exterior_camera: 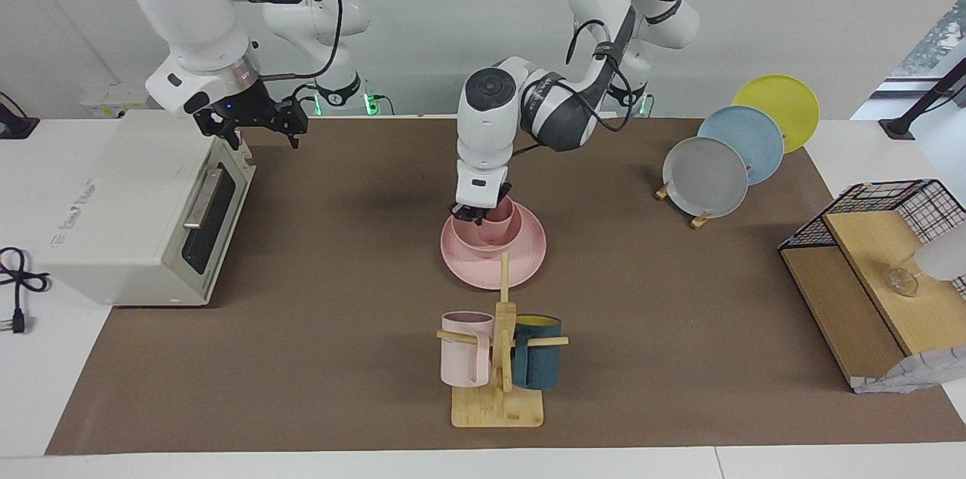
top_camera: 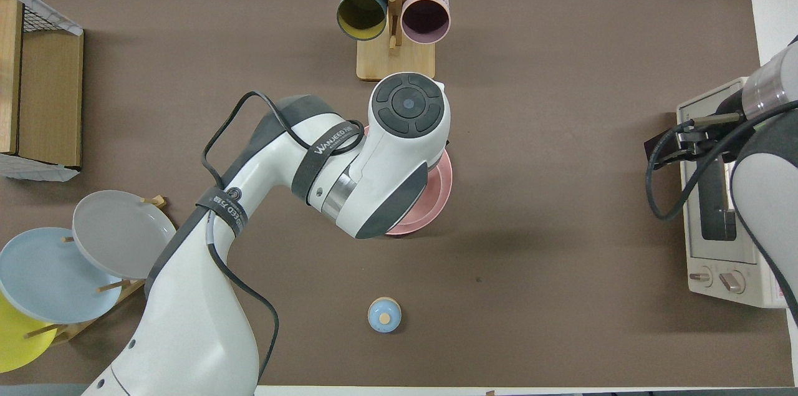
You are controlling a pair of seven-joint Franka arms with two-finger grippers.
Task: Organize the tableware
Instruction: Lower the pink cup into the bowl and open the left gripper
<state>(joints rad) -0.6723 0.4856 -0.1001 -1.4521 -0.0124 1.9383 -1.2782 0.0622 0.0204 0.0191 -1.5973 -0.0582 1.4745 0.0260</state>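
Note:
The salmon-pink plate lies at the table's middle with the pink bowl on it. The pink cup stands upright inside the bowl. My left gripper is low over the bowl, shut on the cup's rim on the side toward the right arm's end. In the overhead view the left arm covers the gripper, cup and bowl; only the plate's edge shows. My right gripper waits open and empty at the toaster oven's door side.
A wooden mug tree with a pale pink mug and a teal mug stands just farther from the robots than the plate. The toaster oven, upright plates, a wire shelf and a small blue knob are around.

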